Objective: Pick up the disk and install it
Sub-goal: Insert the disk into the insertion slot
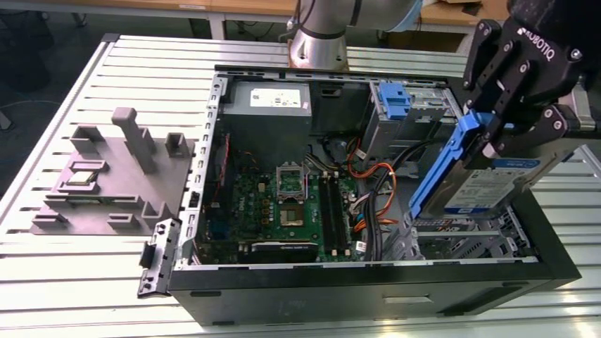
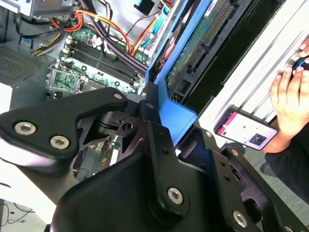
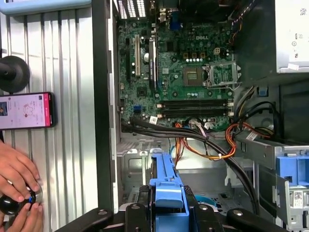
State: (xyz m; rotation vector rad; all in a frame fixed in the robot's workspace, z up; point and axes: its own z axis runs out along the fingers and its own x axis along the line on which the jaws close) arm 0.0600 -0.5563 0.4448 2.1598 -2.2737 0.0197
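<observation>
Exterior view: elevated, oblique, near the open black metal computer case [image 1: 376, 285]. Both wrist views look closely past the tool [image 3: 167, 209] [image 2: 159, 112] into it. All three share the green motherboard [image 1: 281, 204] [image 2: 72, 72] [image 3: 183, 92].

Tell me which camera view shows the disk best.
The exterior view: the disk, held in the gripper above the computer case, shows its label and blue bracket. The second wrist view shows its circuit-board side; the first wrist view, its bracket's end.

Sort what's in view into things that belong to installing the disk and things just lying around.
Job in hand: the disk, held in the tool above the open computer case.
Lying about: grey fixture with a small chip on it; phone; a person's hands.
</observation>
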